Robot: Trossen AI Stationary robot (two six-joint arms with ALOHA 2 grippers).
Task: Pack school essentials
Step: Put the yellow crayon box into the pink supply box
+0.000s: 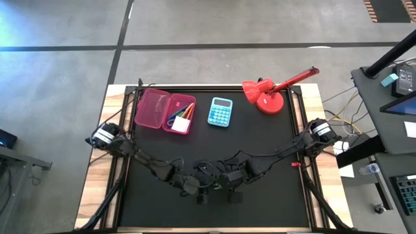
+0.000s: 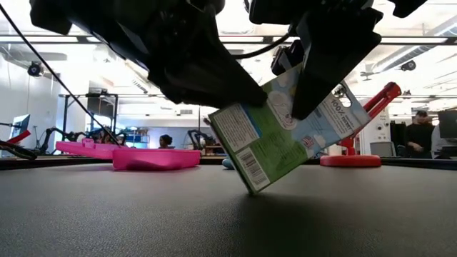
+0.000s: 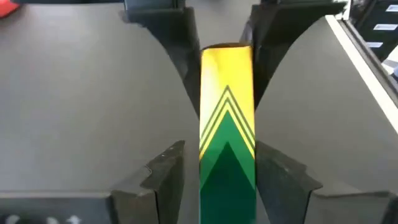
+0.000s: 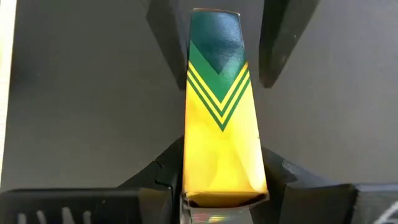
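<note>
The yellow-green crayon box is held tilted near the table's near edge, between my two grippers. My right gripper is shut on its yellow end. My left gripper is open, with its fingers on either side of the green end and a narrow gap showing. In the high view both grippers meet near the middle of the near edge, the left gripper beside the right gripper. The open pink pencil case lies at the far left, with pencils and other stationery in its right half. My right gripper pinches the crayon box's yellow end between its two fingers, on the two broad faces. The fingers come from above, pointing down. The box is held tilted, its lower corner just above the table.
A light-blue calculator lies right of the pink case. The red desk lamp stands at the far right. The black mat is bare between these and the grippers. People and desks show in the room behind.
</note>
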